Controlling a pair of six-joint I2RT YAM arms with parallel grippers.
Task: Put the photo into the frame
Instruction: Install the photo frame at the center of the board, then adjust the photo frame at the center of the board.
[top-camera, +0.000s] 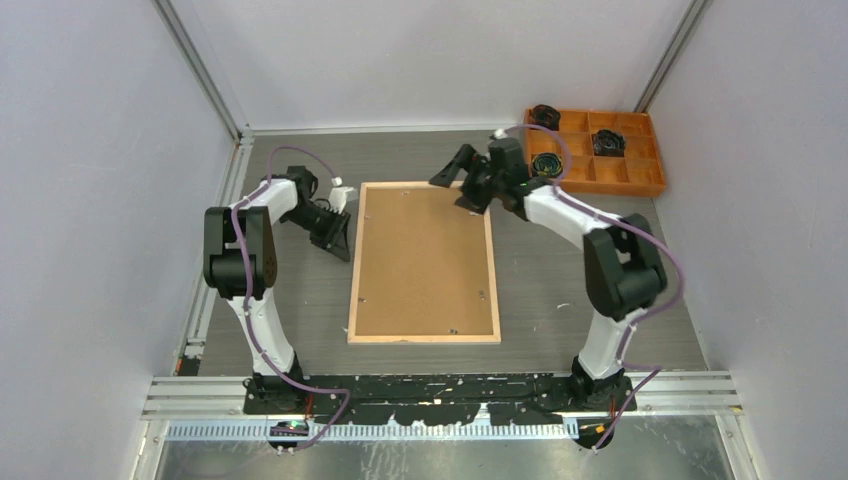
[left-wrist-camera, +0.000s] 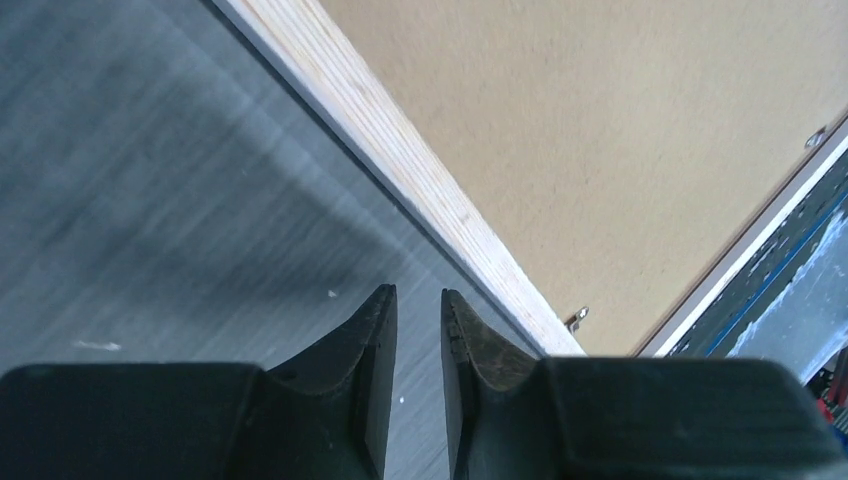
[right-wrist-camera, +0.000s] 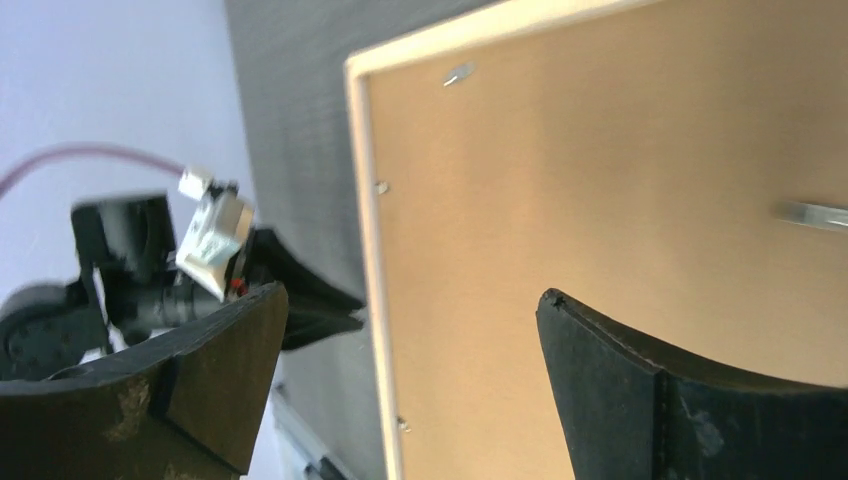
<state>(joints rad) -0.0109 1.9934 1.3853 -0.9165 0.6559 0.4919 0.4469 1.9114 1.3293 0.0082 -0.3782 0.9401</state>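
The frame (top-camera: 354, 270) lies back side up in the middle of the table, its light wood rails around a plain brown backing board (top-camera: 425, 260). The photo is hidden. My left gripper (top-camera: 340, 238) sits low beside the frame's left rail about halfway along it. In the left wrist view its fingertips (left-wrist-camera: 419, 292) stand slightly apart over bare table, with the rail (left-wrist-camera: 400, 150) just to their right. My right gripper (top-camera: 455, 190) hovers over the frame's far right corner. Its jaws (right-wrist-camera: 410, 293) are spread wide and hold nothing, above the board (right-wrist-camera: 600, 170) and rail (right-wrist-camera: 365, 200).
An orange compartment tray (top-camera: 600, 178) with dark parts stands at the back right. Small metal tabs (right-wrist-camera: 458, 73) line the frame's inner edge. Grey walls close in both sides and the back. The arm bases sit on a rail (top-camera: 440, 395) at the near edge.
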